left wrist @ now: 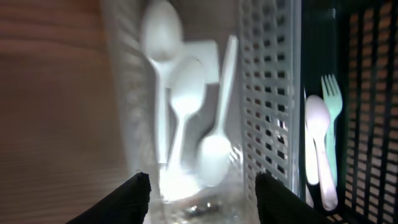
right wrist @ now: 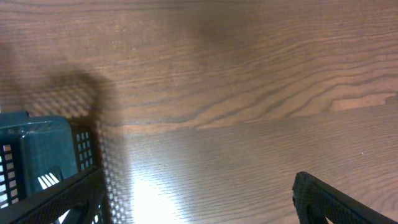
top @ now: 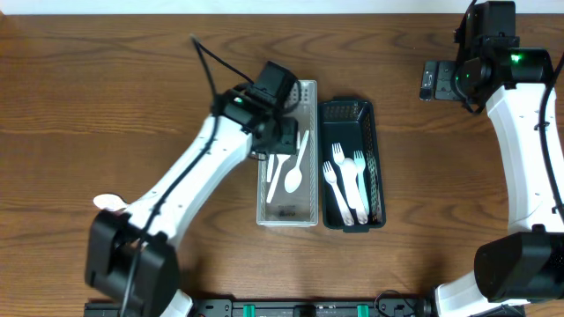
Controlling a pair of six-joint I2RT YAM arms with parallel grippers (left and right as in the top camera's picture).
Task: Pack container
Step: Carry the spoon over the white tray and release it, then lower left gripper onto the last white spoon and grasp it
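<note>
Overhead first: my left gripper (top: 280,141) hangs over the upper end of the clear basket (top: 300,222), where white spoons (top: 294,179) lie. The dark green basket (top: 374,114) touching its right side holds two white forks (top: 340,180), a mint-green fork and a white spoon. My right gripper (top: 430,81) is well apart, above bare table (top: 106,88) at the far right. A small white thing (top: 106,202) shows beside my left arm's base; I cannot tell what it is.

Left wrist: my left fingers (left wrist: 138,190) stand spread with nothing pinched, three white spoons below them in the clear basket.

Right wrist: my right fingers (right wrist: 329,199) are spread and empty too, over wood, with a corner of the dark green basket at left.

Packing looks mostly done, I judge; whether more cutlery remains, I cannot see.
</note>
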